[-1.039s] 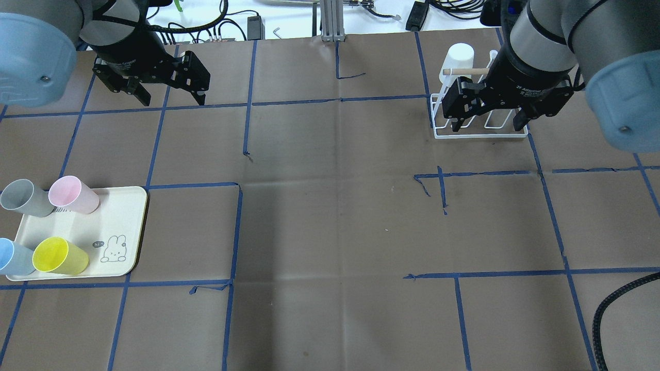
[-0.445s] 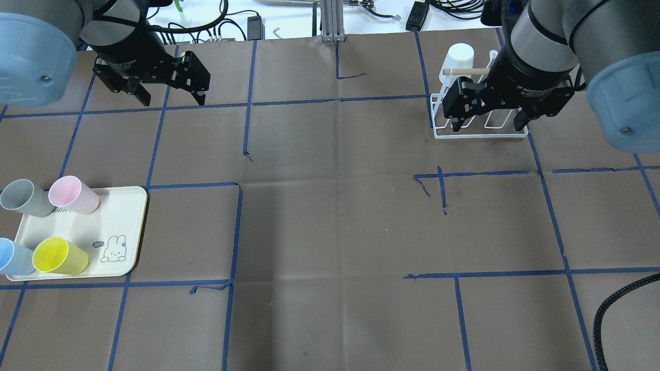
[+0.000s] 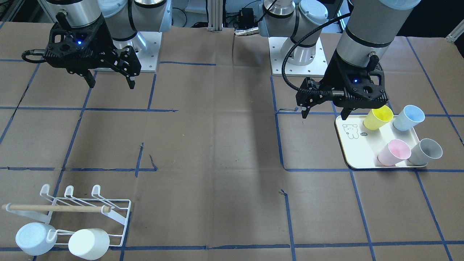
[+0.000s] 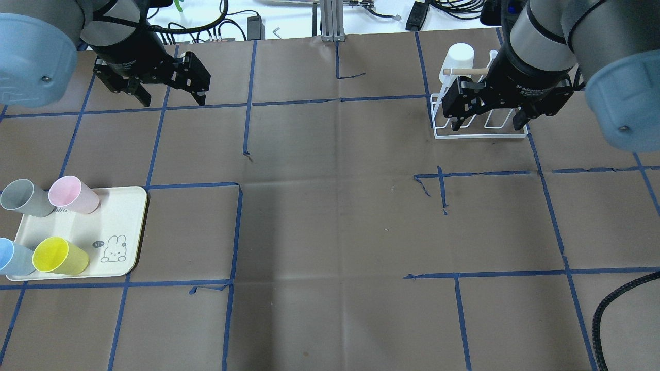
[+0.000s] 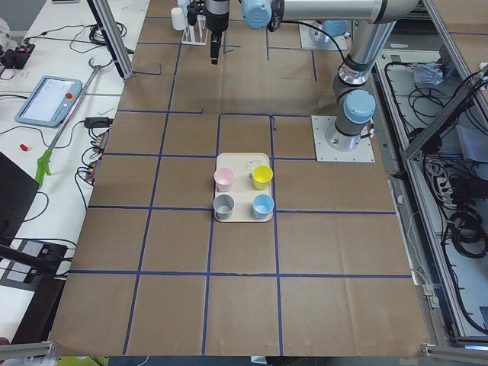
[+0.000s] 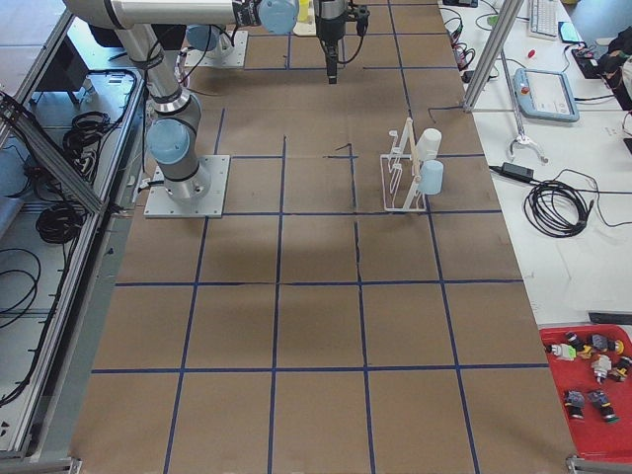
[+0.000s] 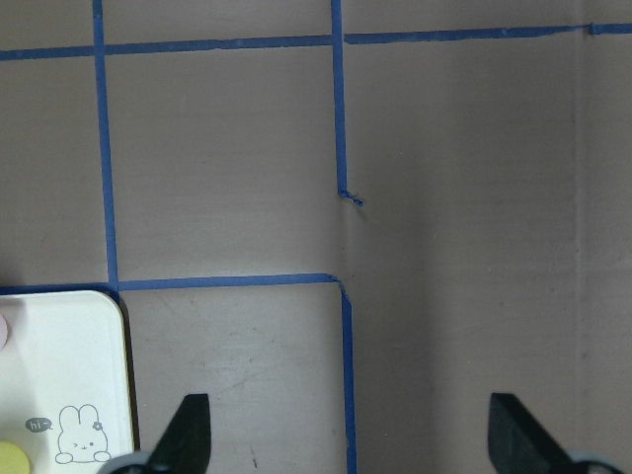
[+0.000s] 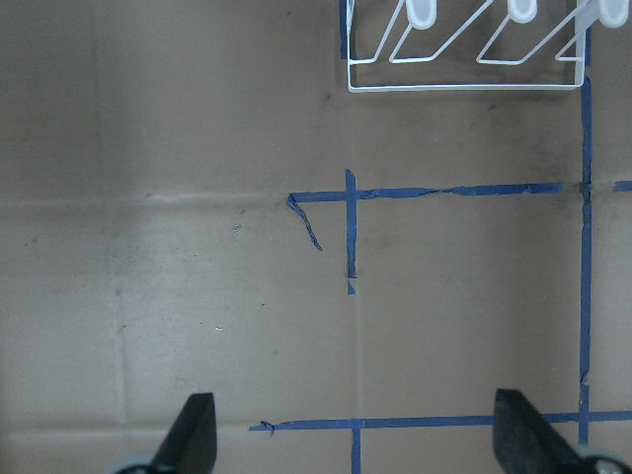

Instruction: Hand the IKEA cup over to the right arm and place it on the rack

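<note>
Watching from my console, I see next to nothing has shifted over the last second. The desk, brown paper under a blue tape grid, carries everything where it was. The right arm has stayed still, and the left arm has held its place at the far left.

The cream tray sits at the near left. On it the yellow cup, pink cup, grey cup and blue cup stand mouth up, unmoved and untouched. The white wire rack stands at the far right with its wooden dowel across it. Two pale cups already hang on its prongs.

The overhead view lays the right fingers over the rack, but the front-facing view shows them raised and well apart from it, on the robot's side. They are spread wide and empty, and the wrist camera shows only bare desk between the tips. The left fingers are released too, with nothing between them. They are raised and off the tray's right edge.

So I judge no cup is in transit and the next cycle hasn't begun. The left arm must first come down on a cup from the tray.
</note>
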`<state>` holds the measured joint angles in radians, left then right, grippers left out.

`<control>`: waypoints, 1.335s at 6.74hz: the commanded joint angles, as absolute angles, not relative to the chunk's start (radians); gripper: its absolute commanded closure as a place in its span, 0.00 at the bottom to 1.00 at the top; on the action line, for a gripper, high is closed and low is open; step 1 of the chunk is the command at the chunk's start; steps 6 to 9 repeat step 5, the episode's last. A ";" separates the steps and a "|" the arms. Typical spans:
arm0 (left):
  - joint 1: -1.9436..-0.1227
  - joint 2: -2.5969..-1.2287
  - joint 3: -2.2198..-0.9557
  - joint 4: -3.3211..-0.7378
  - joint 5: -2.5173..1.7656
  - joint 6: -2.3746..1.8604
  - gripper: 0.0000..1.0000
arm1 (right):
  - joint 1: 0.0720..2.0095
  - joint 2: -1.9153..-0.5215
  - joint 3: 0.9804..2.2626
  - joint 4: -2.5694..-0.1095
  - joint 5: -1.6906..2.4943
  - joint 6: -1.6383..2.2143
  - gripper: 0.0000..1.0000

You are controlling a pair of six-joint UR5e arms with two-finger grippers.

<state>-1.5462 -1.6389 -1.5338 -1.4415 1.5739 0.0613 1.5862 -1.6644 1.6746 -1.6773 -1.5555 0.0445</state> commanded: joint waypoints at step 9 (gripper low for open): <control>-1.546 -1.640 -1.534 -1.442 1.574 0.061 0.00 | 1.586 -1.664 1.666 -1.678 -1.555 0.044 0.00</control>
